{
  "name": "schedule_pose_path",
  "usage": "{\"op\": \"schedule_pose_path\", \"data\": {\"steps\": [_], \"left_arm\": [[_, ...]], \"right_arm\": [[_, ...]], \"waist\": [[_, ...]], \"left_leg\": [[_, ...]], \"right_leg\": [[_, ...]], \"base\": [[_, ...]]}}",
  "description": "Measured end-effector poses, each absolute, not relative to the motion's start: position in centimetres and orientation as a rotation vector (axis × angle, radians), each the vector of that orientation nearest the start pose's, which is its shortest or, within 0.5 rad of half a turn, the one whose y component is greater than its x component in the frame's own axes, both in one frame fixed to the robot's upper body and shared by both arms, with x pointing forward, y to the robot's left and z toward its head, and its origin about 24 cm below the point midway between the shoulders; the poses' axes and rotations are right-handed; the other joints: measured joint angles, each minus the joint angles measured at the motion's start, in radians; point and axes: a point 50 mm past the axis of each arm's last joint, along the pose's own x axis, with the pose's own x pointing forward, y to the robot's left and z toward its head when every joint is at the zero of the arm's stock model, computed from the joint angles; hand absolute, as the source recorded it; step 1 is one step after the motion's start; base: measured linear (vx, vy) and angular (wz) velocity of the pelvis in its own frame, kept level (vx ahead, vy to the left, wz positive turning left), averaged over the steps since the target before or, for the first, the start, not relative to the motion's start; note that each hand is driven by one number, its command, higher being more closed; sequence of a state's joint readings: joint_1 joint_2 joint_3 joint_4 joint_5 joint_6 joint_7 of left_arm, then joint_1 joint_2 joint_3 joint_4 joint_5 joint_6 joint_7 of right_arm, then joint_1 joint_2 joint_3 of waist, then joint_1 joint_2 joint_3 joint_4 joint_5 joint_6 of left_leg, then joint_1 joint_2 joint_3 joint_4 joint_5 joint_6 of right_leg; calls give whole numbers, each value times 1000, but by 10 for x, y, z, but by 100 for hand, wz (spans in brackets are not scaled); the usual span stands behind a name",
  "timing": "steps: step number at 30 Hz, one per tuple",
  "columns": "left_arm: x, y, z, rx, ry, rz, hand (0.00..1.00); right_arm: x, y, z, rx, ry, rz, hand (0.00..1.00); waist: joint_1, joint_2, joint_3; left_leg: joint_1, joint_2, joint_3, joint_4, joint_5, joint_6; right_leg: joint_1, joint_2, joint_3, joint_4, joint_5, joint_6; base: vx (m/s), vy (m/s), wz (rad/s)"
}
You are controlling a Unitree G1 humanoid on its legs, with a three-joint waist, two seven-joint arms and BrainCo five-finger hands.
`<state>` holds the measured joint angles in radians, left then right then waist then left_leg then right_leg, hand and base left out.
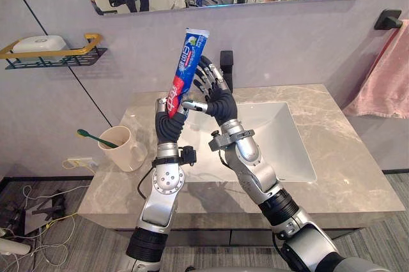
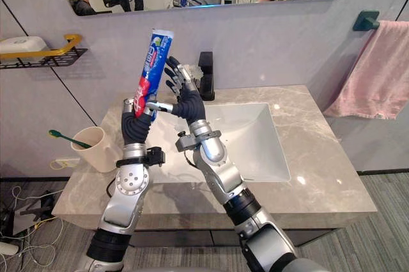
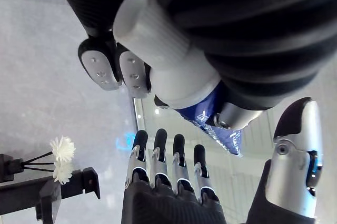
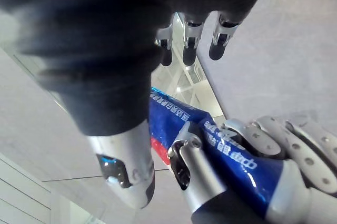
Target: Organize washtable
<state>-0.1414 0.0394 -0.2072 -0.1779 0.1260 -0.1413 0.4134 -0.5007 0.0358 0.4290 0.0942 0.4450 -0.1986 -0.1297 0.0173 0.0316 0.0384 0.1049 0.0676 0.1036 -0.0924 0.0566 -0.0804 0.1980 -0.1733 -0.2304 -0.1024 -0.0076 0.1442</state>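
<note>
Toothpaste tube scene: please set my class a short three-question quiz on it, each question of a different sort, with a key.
1. True or false: the blue-and-red plastic toothpaste tube is held upright above the grey marble countertop.
2. The robot's left hand and right hand are both raised. Which is curled round the tube? A. left hand B. right hand C. both
3. Fill in: the green-handled toothbrush stands in the beige ceramic ____.

Key: 1 true. 2 A; the right hand is open beside the tube. 3 mug.
</note>
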Motion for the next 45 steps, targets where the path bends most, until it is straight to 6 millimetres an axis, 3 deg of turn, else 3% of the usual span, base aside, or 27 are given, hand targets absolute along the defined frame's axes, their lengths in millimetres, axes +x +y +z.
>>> {"op": "schedule_pose_path", "data": {"steps": [12, 36, 37, 45], "left_arm": [[252, 102, 123, 13, -463, 112, 100], [237, 70, 113, 37, -445, -74, 100], [237, 70, 113, 38, -449, -76, 100], [235, 69, 112, 86, -464, -98, 100]], "right_arm": [[287, -17, 166, 472, -444, 475, 0], [277, -20, 146, 572, -383, 523, 0], [277, -20, 146, 582, -383, 530, 100], [273, -23, 141, 646, -358, 526, 100]], "waist": [[0, -3, 0], [-3, -14, -6], [-3, -15, -6], [-3, -18, -9]], "left_leg": [[-7, 1, 5, 0, 0, 0], [-18, 1, 10, 0, 0, 0], [-19, 1, 10, 0, 0, 0], [-19, 0, 10, 0, 0, 0]], "right_leg": [[-10, 0, 5, 3, 0, 0], [-24, 0, 12, 3, 2, 3], [-24, 0, 12, 3, 2, 3], [-24, -1, 12, 3, 3, 4]], "base": [[0, 0, 0], [0, 0, 0], [0, 0, 0], [0, 0, 0]]}}
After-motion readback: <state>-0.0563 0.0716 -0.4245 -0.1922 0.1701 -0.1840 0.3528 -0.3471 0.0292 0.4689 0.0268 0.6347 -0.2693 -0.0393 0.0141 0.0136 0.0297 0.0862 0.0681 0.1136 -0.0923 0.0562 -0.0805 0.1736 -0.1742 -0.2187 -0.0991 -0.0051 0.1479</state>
